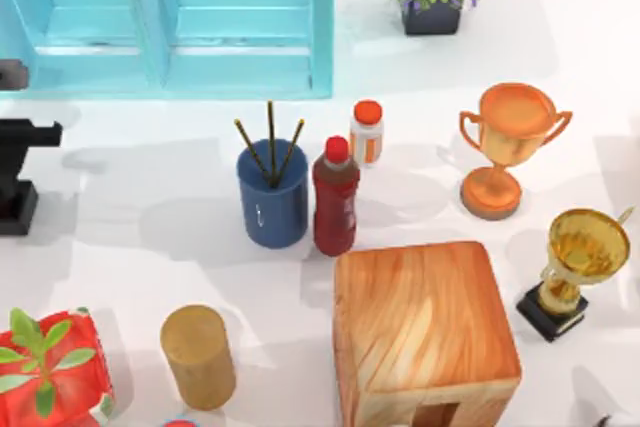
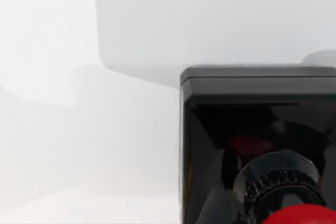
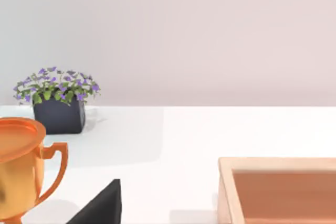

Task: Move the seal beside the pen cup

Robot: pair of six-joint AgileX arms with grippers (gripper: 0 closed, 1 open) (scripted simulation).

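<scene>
White table (image 1: 150, 217); seal (image 2: 252, 145) against left tool

seal (image 2: 294, 203) cut off by wrist view's edge

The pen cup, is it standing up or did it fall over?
Standing up. In the top view the pen cup sits on its base with its open mouth upward, and three pencils stick up out of it.

Perhaps an office: pen cup (image 1: 272, 205), trophies (image 1: 508, 147)
</scene>
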